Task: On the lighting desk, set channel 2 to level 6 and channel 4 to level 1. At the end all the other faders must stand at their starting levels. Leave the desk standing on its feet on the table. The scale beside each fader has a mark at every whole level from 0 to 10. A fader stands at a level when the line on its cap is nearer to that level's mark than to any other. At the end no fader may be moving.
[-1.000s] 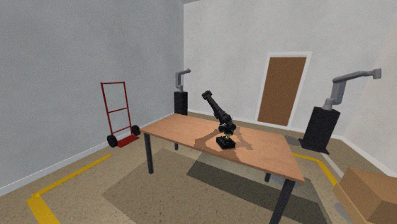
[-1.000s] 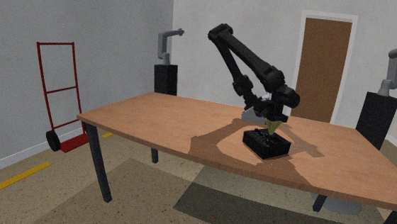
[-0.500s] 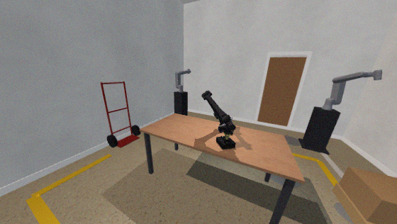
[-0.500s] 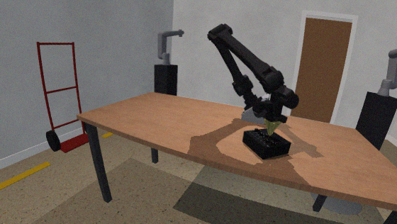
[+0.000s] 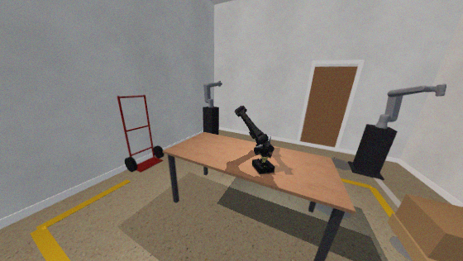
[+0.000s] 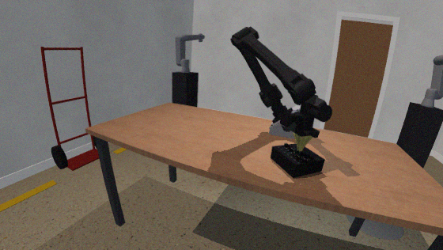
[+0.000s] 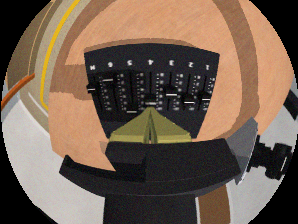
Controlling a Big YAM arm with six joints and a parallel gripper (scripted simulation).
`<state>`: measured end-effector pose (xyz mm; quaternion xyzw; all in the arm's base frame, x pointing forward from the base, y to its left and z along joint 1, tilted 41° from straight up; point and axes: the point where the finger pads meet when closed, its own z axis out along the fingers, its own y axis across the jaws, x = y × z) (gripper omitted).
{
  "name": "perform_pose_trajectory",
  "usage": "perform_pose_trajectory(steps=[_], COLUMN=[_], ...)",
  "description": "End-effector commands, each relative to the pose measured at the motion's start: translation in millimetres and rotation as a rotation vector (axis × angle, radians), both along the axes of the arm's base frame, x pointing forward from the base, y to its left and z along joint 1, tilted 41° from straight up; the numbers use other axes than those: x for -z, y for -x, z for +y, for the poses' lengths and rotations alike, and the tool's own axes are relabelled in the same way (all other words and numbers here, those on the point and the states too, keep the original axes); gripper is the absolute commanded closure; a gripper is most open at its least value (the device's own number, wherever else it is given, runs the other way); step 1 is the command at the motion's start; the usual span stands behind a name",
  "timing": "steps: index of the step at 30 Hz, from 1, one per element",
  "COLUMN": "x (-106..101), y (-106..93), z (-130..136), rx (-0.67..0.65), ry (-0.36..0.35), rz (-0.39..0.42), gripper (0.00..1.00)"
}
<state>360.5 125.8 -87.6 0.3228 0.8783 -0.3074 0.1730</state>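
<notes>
Lighting desk (image 5: 263, 166) (image 6: 297, 161) (image 7: 152, 57) on the table (image 5: 215, 146) (image 6: 158, 130) (image 7: 135, 30), upside down in the wrist view, its channel 4 fader (image 7: 150, 103) just beyond the tips of the gripper (image 5: 264, 158) (image 6: 301, 149) (image 7: 150, 111), fingers together, the track running away from them.
</notes>
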Motion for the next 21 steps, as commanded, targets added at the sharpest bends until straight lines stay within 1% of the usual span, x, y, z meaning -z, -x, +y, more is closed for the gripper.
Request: perform_pose_trajectory(steps=[1,6,7,13,21], x=[-16.4,-17.1,-14.3,-19.3,-20.4], y=[-22.9,-25.9,-20.1,-29.1,-29.0], z=[5.8,6.0,1.7,4.3,0.8], rx=[-0.002,-0.002,-0.001,-0.002,-0.001], ry=[-0.024,-0.024,-0.019,-0.025,-0.021], rz=[-0.037,-0.038,-0.028,-0.04,-0.035], gripper=[1.0,1.0,1.0,1.0,1.0])
